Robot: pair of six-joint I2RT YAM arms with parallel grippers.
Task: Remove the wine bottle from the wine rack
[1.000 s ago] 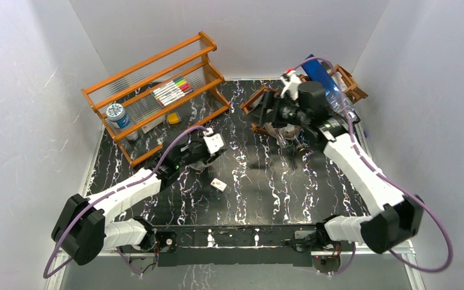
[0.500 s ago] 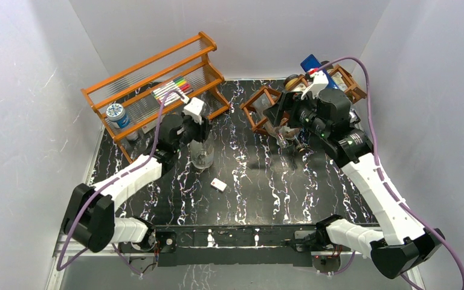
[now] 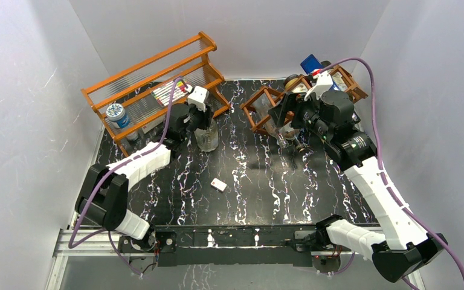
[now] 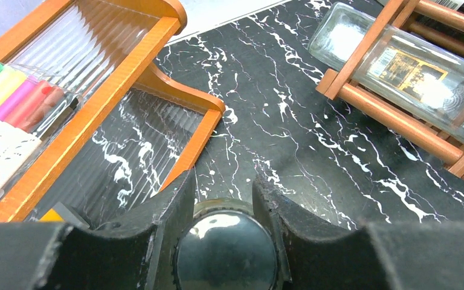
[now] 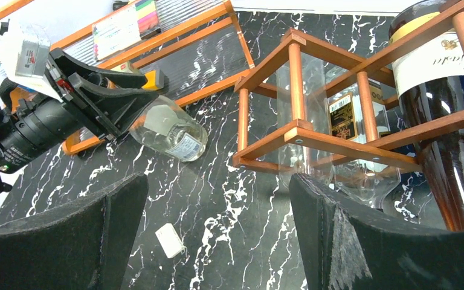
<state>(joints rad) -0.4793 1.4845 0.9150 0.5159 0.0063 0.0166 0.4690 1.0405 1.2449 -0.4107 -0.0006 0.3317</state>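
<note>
My left tool point(image 4: 223, 187) is clamping the clear wine bottle point(image 5: 170, 131) by its top, off the wine rack point(image 5: 296, 130), at the rack's 9 o'clock. My right tool point(image 5: 214, 188) is hovering with fingers wide apart, facing the rack.

Smooth wooden wine rack point(image 5: 296, 130), glossy marbled table point(image 5: 229, 199).

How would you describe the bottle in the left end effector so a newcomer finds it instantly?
Find the orange tiered shelf at the table's far left. By its right end, the left end effector grips a small clear glass bottle by the capped neck. Unlike the bottles lodged in the reddish-brown wine rack, it is short, rounded, and outside any rack.
</note>
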